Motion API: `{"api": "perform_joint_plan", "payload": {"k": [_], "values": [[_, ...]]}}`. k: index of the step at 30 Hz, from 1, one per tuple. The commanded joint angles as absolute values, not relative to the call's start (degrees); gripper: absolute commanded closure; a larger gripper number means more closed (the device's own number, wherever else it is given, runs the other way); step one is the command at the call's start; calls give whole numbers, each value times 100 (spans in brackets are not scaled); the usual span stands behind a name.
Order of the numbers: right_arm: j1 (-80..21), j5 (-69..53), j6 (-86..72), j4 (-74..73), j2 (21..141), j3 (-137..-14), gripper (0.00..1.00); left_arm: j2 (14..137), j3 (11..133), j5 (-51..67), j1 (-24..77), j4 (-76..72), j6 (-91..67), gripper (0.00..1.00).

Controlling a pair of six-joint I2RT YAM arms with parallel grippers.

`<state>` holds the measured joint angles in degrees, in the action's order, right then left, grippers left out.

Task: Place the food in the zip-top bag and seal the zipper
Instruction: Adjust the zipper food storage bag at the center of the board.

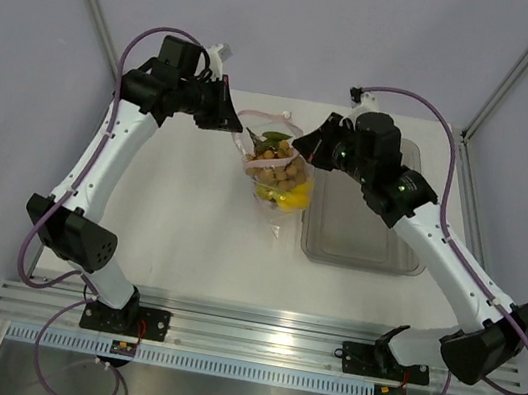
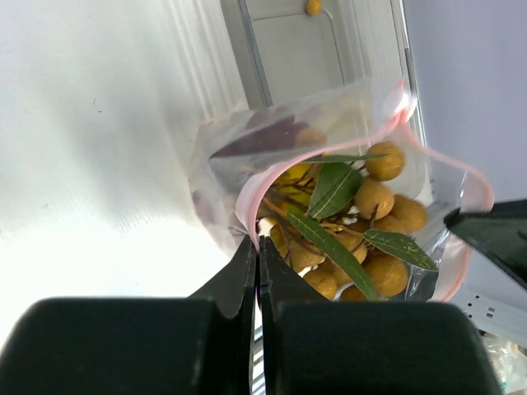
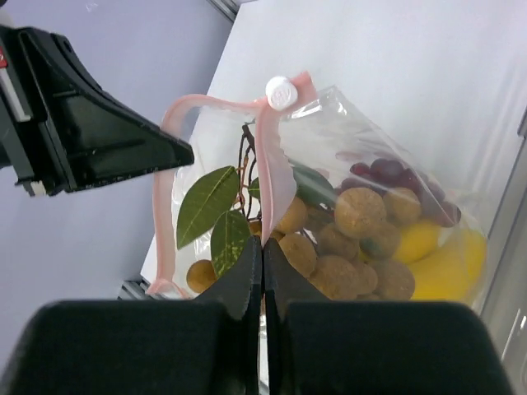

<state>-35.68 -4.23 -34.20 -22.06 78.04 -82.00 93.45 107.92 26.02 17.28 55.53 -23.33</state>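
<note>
Nearest, the left gripper (image 2: pixel 258 262) and right gripper (image 3: pixel 263 262) are each clamped on the pink zipper (image 3: pixel 273 164), holding the zip-top bag (image 1: pixel 278 175) between the arms with its mouth gaping. Leaves (image 3: pixel 206 202) poking through the mouth could jam the seal. Deeper sit tan round fruits (image 3: pixel 354 216), grapes (image 3: pixel 387 171) and bananas (image 3: pixel 449 251), whose weight might pull the thin film free.

Top view overhead, distant; wrist views close, opposed, sharing bag (image 3: pixel 370 144).
</note>
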Motion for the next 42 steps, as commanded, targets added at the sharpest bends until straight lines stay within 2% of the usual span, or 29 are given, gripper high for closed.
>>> {"api": "perform_joint_plan", "payload": {"k": [1, 4, 9, 12, 14, 16, 22, 24, 27, 30, 33, 39, 42], "values": [[-3560, -511, -3086, -2056, 8321, -8393, 100, 9053, 10612, 2417, 1828, 5319, -2109, 100], [-3551, -544, -3006, -2713, 9139, -9277, 100, 9254, 10467, 2566, 1784, 5299, -2153, 100], [-3560, -422, -2945, -2496, 8737, -9598, 100, 9195, 11294, 2742, 1784, 5424, -2205, 100], [-3560, -360, -2892, -2286, 8709, -9028, 100, 8930, 10356, 2795, 1784, 4862, -2329, 100], [-3560, -404, -2848, -2197, 9121, -8465, 100, 9026, 9864, 2786, 1784, 4650, -2312, 100], [-3560, -517, -2743, -2644, 9630, -8752, 100, 9350, 9738, 2891, 1784, 4675, -2312, 100], [-3577, -738, -2681, -2795, 9186, -10088, 100, 9694, 12351, 2734, 1784, 5606, -2224, 100], [-3577, -773, -2672, -2699, 9036, -10056, 100, 9607, 12577, 2751, 1784, 5625, -2285, 100], [-3577, -808, -2803, -2375, 8903, -9347, 100, 9291, 11632, 2926, 1784, 5170, -2417, 100], [-3586, -1010, -3049, -2041, 9201, -8556, 100, 9176, 9980, 2971, 1784, 4310, -2584, 100], [-3577, -1011, -3190, -1950, 9579, -8323, 100, 9464, 9395, 3067, 1784, 4087, -2619, 100], [-3586, -800, -2972, -2327, 9089, -9357, 100, 9607, 11569, 3111, 1793, 5105, -2443, 100], [-3577, -651, -2927, -2312, 8711, -9615, 100, 9457, 12162, 3252, 1793, 5177, -2505, 100]]}}
